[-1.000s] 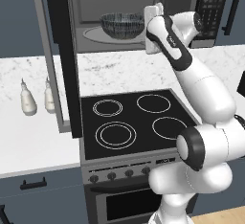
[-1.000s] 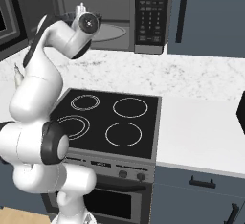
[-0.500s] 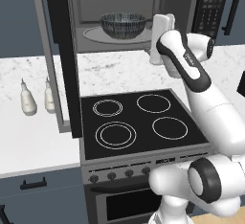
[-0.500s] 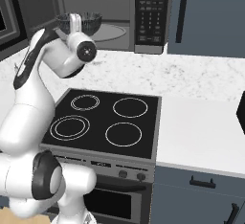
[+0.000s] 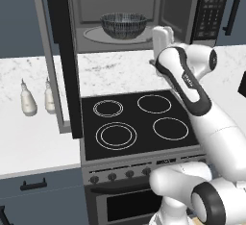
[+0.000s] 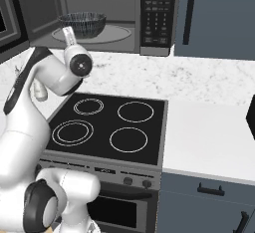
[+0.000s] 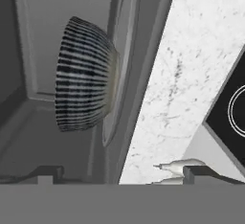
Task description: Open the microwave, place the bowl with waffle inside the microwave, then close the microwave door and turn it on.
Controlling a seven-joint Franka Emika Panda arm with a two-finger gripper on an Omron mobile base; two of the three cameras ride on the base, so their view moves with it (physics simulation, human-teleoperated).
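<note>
My gripper (image 7: 117,173) is spread wide and holds nothing, raised before the microwave (image 5: 144,7), whose microwave door (image 5: 61,60) stands swung open at the left, with the bowl (image 7: 83,74) resting on its turntable above the marble backsplash (image 7: 191,60).

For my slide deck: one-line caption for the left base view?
Bowl sits on the turntable inside the open microwave, door swung left, arm raised over the stove.

White arm bent at the elbow, forearm raised; gripper (image 7: 117,174) rolled sideways, its 2 fingertips spread apart, empty
</note>
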